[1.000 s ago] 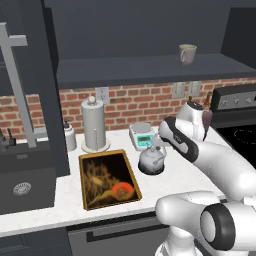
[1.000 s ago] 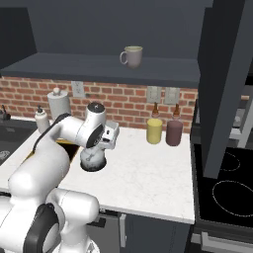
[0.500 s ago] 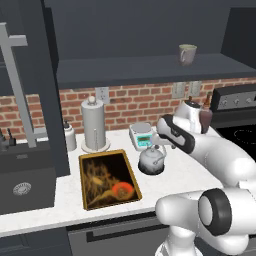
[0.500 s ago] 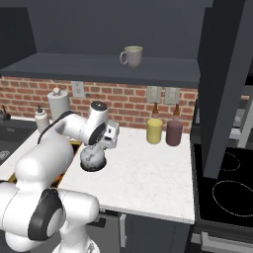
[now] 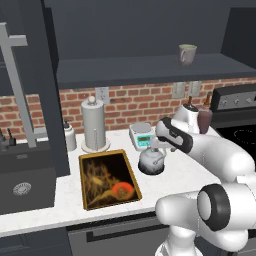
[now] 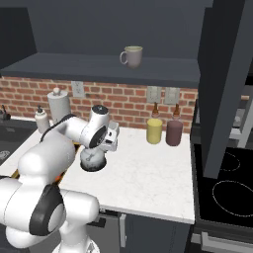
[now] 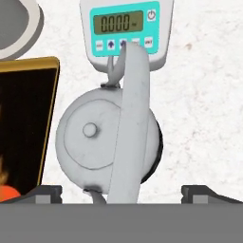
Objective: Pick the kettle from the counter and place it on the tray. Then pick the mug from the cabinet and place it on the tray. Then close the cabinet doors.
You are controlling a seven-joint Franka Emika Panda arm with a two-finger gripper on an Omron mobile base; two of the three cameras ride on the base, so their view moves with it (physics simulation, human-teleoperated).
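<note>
We've got the gripper [image 7: 121, 192] hovering right over the kettle [image 7: 108, 140], fingers spread wide either side of the arched handle, gripping nothing. The kettle sits on the counter [image 5: 175, 172], lid on, just past the tray [image 5: 106, 179] at its 3 o'clock. The tray holds just its painted orange picture. The mug [image 6: 132, 56] is up on the cabinet shelf, contents hard to tell. The scale [image 7: 126, 31] at the kettle's 12 o'clock reads roughly "0.000".

even, soft rendered light, dim up in the cabinet; a faint shadow rings the kettle [image 7: 107, 142] under the gripper [image 7: 121, 192]; sharp, no glare.
</note>
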